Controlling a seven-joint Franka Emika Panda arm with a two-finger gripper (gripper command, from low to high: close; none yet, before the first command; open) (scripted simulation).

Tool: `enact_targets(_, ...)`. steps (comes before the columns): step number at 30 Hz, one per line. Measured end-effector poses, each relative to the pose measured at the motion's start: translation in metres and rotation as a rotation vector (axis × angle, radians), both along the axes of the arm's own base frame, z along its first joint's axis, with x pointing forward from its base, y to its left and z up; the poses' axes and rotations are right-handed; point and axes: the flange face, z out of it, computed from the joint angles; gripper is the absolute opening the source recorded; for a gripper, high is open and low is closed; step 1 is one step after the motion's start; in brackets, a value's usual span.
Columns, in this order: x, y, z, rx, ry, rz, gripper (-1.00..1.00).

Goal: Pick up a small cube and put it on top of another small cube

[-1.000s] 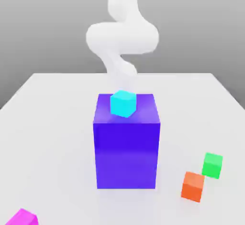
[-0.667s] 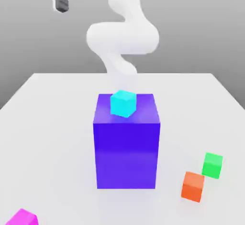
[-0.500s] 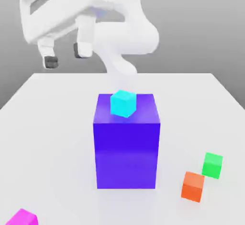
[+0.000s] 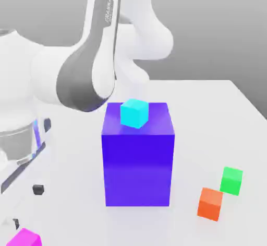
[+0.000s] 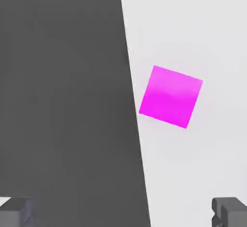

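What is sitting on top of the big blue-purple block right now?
A cyan cube sits on the big blue-purple block, near the middle of its top. The patch of top face beneath the cube is covered.

A white table (image 4: 208, 109) carries a big blue-purple block (image 4: 137, 164). Beside that block sit an orange cube (image 4: 210, 203) and green cube (image 4: 231, 180); the pink cube (image 4: 23, 238) lies well apart.
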Motion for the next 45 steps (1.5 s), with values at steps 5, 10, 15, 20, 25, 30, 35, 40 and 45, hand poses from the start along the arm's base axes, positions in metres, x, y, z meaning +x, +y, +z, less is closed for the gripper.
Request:
enact_targets(5, -0.010, -0.018, -0.076, -0.020, 0.058, -0.139, 0.00)
enact_targets(10, -0.011, -0.018, -0.101, -0.020, 0.059, -0.144, -1.00)
enact_targets(15, -0.010, -0.019, -0.087, -0.021, 0.058, -0.145, -1.00)
enact_targets(20, -0.007, 0.027, -0.040, 0.023, 0.059, -0.061, -1.00)
enact_targets(25, 0.006, 0.132, -0.037, 0.080, 0.053, 0.235, -1.00)
enact_targets(30, 0.002, 0.237, -0.028, 0.118, 0.038, 0.546, -1.00)
enact_targets(35, -0.034, 0.329, -0.012, 0.128, 0.039, 0.702, -1.00)
enact_targets(40, -0.092, 0.402, 0.004, 0.098, 0.051, 0.783, -1.00)
enact_targets(45, -0.169, 0.465, 0.013, 0.027, 0.056, 0.873, -1.00)
